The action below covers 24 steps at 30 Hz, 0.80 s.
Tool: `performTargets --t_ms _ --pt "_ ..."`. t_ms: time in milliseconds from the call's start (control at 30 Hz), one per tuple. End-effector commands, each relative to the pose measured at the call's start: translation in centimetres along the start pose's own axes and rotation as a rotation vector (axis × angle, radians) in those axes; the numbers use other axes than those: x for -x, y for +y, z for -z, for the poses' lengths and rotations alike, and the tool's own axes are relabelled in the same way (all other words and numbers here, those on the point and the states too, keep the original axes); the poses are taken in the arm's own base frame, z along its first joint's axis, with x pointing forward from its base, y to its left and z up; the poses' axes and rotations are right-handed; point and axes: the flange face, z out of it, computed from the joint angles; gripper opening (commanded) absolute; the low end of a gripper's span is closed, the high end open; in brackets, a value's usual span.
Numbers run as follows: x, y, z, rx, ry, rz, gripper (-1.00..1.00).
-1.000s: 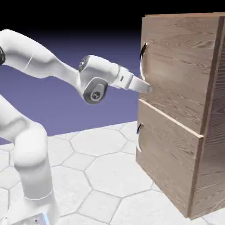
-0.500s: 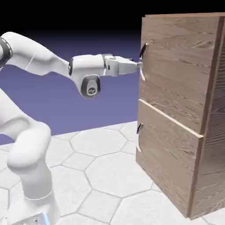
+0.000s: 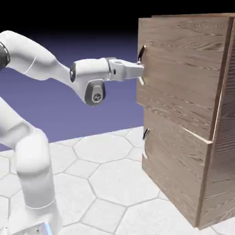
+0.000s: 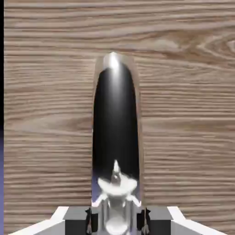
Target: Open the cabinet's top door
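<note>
The top door (image 3: 183,73) of the cabinet (image 3: 220,137) stands at the right of the scene, already swung a little out from the lower panel (image 3: 176,160), which remains flush. The jaws are pinching the door's dark curved handle (image 4: 115,124); the gripper (image 3: 137,69) reaches level from the left. Most of the swing is left.
</note>
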Motion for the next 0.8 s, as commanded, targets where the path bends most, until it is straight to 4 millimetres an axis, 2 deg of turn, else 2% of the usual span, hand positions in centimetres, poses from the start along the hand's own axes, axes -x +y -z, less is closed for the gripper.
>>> performTargets --t_ms 0,133,300,433,767 --pt "-0.1 0.1 0.3 -0.006 -0.006 0.000 -1.00" --pt "-0.6 0.7 2.1 -0.040 -0.041 0.000 -1.00" --pt "-0.9 0.9 2.9 -0.057 -0.056 -0.001 -1.00" --pt "-1.8 1.8 5.2 -0.105 -0.103 0.000 -1.00" --pt "-2.5 2.5 6.8 -0.137 -0.138 0.000 -1.00"
